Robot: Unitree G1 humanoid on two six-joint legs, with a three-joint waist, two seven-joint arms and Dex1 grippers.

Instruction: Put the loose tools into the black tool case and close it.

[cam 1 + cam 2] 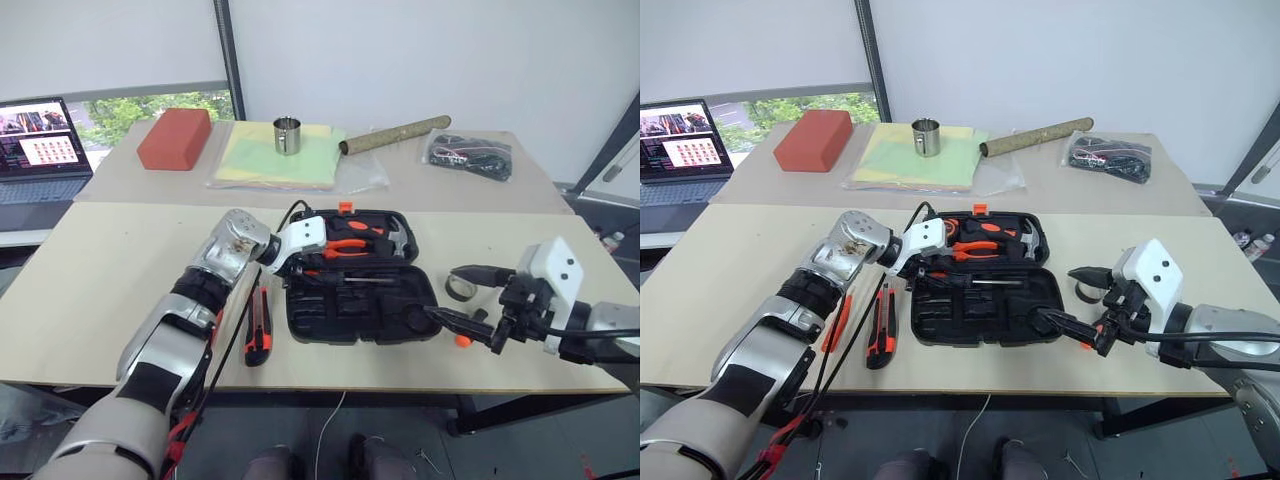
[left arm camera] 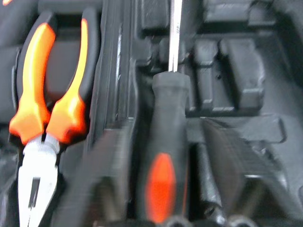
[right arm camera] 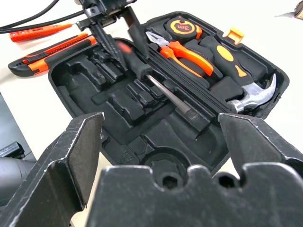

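The black tool case lies open in the middle of the near table. A screwdriver with a black handle and an orange spot lies in a slot of its front half. My left gripper hovers at the case's left end, open, one finger on each side of that handle. An orange-black utility knife and a slim orange screwdriver lie on the table left of the case. A grey tape roll and a small orange tool lie to its right. My right gripper hangs wide open there.
Pliers, a hammer and a tape measure sit in the case's rear half. On the far table are a red block, a metal cup, a cardboard tube and a bag of cables. A laptop stands far left.
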